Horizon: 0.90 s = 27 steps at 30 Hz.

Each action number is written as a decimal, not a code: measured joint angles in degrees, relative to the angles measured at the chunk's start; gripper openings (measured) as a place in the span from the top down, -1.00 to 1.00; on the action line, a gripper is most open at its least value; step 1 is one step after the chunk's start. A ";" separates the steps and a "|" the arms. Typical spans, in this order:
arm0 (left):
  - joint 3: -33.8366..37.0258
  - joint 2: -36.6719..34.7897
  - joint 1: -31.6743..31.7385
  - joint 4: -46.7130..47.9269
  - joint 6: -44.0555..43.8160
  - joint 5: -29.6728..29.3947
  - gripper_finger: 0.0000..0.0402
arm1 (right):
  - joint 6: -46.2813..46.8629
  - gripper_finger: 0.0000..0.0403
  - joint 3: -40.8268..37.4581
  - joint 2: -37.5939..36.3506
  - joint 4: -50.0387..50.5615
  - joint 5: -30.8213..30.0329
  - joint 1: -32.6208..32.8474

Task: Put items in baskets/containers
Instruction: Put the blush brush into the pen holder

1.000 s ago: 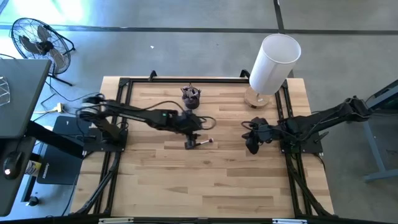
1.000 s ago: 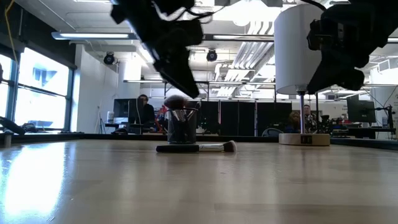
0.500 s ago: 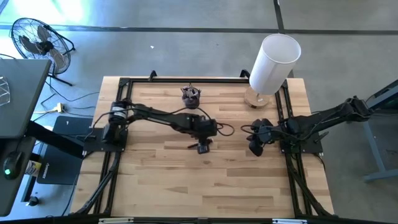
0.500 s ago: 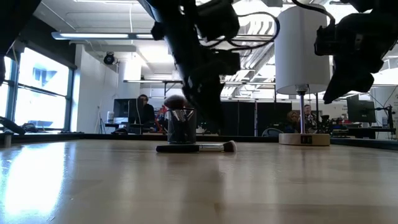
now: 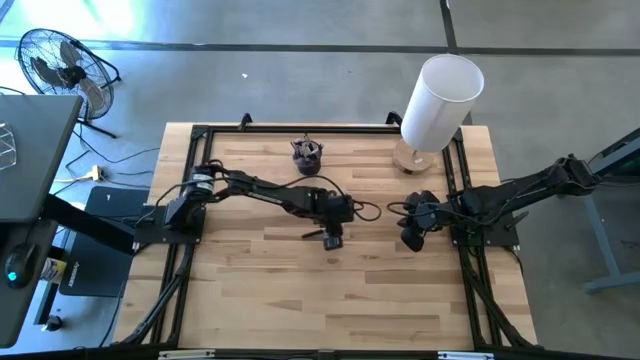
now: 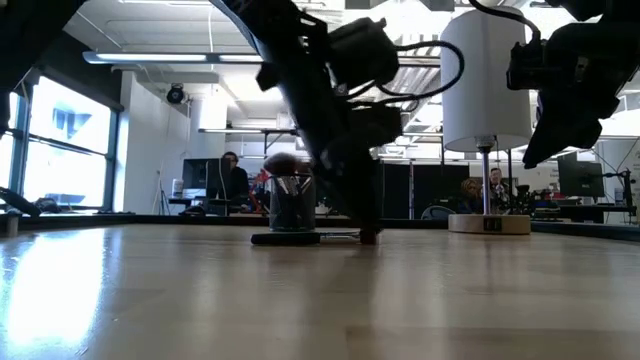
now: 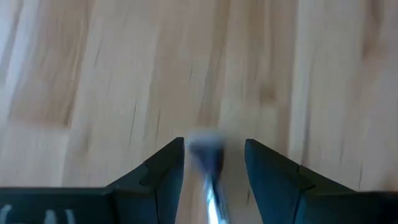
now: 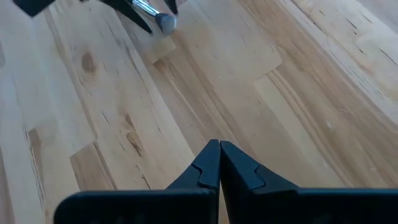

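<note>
Brush point(image 7: 208, 163) on table lies between spread fingers of lowered left gripper point(image 7: 213, 163).

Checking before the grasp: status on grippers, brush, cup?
Left gripper open, down at the table, straddling the last loose brush. Right gripper shut, waiting at the right side. Cup at the far edge, brushes inside. Nothing in the way.

You're in an open-plan lab or office: exposed ceiling ducts point(image 6: 400, 85), strip lights point(image 6: 160, 58), seated people at monitors point(image 6: 228, 180), concrete floor point(image 5: 300, 90), a floor fan point(image 5: 60, 65).
</note>
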State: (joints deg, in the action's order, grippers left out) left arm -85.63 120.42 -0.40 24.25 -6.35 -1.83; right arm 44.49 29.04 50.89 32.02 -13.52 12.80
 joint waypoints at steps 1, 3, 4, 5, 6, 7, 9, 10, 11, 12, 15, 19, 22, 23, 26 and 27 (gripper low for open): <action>-0.27 0.60 0.00 -1.31 -0.01 0.61 0.17 | 0.00 0.98 0.00 0.00 -0.03 0.01 0.00; -0.29 1.78 0.00 -0.88 -0.59 1.15 0.17 | 0.00 0.98 0.01 0.00 0.08 0.09 0.00; -0.38 2.20 0.00 -0.74 -1.33 1.07 0.17 | 0.00 0.98 0.02 0.00 0.06 0.12 0.00; -0.46 3.06 0.00 -1.13 -2.15 1.15 0.17 | 0.00 0.99 0.02 0.02 0.09 0.17 0.00; -0.52 3.78 -0.03 -0.85 -2.97 1.00 0.17 | 0.00 0.99 0.02 0.02 0.14 0.17 0.00; -0.52 3.95 -0.04 -0.71 -3.12 0.77 0.18 | -0.09 0.99 0.02 0.02 0.14 0.18 0.02; -0.49 4.02 -0.02 -0.27 -2.86 1.23 0.25 | -0.83 0.99 0.02 0.02 0.17 0.17 0.00; -0.49 4.04 0.01 -0.11 -2.32 1.64 0.30 | -1.02 0.99 0.02 0.02 0.15 0.13 0.00; -0.49 4.08 0.07 0.03 -1.50 2.14 0.38 | -1.06 0.98 0.02 0.02 0.14 0.04 0.00; -0.49 4.08 0.13 0.24 -0.76 2.53 0.48 | -1.09 0.98 0.02 0.02 0.17 0.03 0.00; -0.77 4.16 0.05 1.40 -0.13 1.59 0.86 | -1.46 0.99 0.02 0.02 0.14 0.00 0.00; -6.19 3.62 -0.04 12.81 1.69 1.04 0.89 | -1.95 0.99 0.02 0.02 0.14 -1.26 0.00; -12.03 4.06 -0.02 23.87 7.24 -1.49 0.94 | -2.17 0.98 0.02 0.02 0.06 -2.85 0.00; -13.91 3.95 0.13 26.21 9.72 -1.94 0.96 | -2.43 0.98 0.02 0.02 0.00 -3.06 0.00; -18.44 3.49 1.60 30.64 13.09 -2.12 0.96 | -2.56 0.99 0.02 0.04 -0.12 -3.56 0.00; -19.66 3.59 2.27 31.93 13.20 -1.99 0.97 | -2.54 0.99 0.02 0.02 -0.16 -4.09 0.00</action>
State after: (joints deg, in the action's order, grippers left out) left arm -105.29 124.02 1.86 56.18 6.85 -3.82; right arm 41.95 29.06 50.92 31.86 -17.61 12.80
